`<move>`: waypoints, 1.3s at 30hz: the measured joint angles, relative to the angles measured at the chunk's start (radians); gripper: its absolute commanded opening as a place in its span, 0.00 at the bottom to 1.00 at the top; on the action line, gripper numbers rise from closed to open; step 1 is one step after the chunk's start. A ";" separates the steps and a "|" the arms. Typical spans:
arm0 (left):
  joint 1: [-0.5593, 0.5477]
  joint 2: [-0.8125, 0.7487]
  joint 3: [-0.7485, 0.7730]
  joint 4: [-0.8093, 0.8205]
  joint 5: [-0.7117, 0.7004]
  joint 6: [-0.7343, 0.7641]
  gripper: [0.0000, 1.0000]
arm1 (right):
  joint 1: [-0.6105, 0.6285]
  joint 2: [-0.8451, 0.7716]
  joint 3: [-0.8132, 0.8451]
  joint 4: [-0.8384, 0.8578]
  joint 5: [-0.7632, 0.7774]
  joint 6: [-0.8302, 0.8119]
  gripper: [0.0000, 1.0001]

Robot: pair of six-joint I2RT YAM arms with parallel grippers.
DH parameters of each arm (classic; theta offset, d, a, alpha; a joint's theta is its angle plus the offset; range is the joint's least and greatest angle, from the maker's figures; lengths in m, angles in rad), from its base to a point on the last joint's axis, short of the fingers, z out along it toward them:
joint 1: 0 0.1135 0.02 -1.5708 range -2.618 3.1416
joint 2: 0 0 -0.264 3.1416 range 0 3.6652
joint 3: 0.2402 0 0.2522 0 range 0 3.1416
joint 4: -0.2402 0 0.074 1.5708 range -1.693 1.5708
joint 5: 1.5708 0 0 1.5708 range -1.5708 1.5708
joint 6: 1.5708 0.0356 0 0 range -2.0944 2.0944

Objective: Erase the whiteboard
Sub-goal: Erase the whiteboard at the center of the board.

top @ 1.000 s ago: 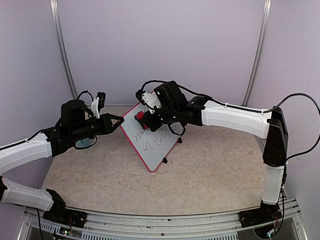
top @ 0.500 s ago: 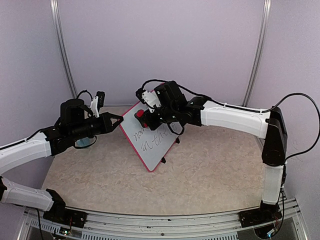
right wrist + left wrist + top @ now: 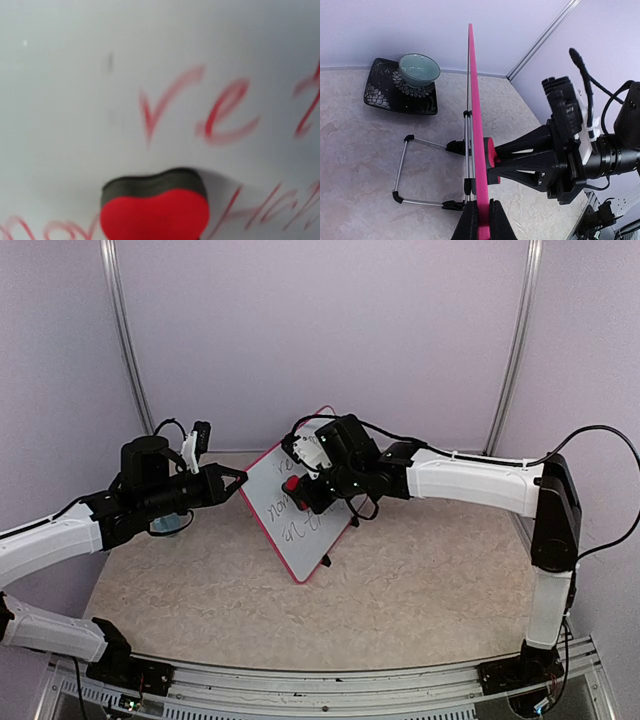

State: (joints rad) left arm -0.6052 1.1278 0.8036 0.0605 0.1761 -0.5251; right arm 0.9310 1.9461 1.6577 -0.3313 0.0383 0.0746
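We see the whiteboard [image 3: 297, 545] standing tilted at mid-table, with handwriting on its face. Our left gripper [image 3: 238, 482] is clamped on its pink frame edge. Our right gripper [image 3: 299, 491] pinches a red eraser [image 3: 291, 483], pressed against the writing.

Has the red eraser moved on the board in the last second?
Yes. The red eraser has slid down and right across the whiteboard, farther from its left corner.

White whiteboard [image 3: 300, 550], pink-red frame; red eraser [image 3: 155, 212], black pad; black floral plate [image 3: 380, 95]; teal bowl [image 3: 419, 70].
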 measured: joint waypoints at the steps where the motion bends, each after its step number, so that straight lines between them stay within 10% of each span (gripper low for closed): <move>1: -0.001 0.000 0.002 -0.002 0.000 0.000 0.00 | 0.000 0.006 0.025 -0.012 0.000 -0.002 0.00; 10: -0.004 0.000 0.002 -0.002 -0.002 0.000 0.00 | -0.006 0.074 0.242 -0.037 -0.001 -0.010 0.00; 26: -0.005 -0.001 0.002 -0.009 -0.012 0.000 0.00 | -0.006 0.003 -0.009 0.053 -0.022 0.014 0.00; 39: -0.009 -0.001 0.002 -0.006 -0.006 0.000 0.00 | -0.006 0.026 0.114 -0.010 -0.034 0.016 0.00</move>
State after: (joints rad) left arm -0.6140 1.1267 0.8051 0.0547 0.1699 -0.5251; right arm 0.9249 1.9724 1.7714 -0.3412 0.0048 0.0906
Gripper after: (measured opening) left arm 0.052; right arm 0.144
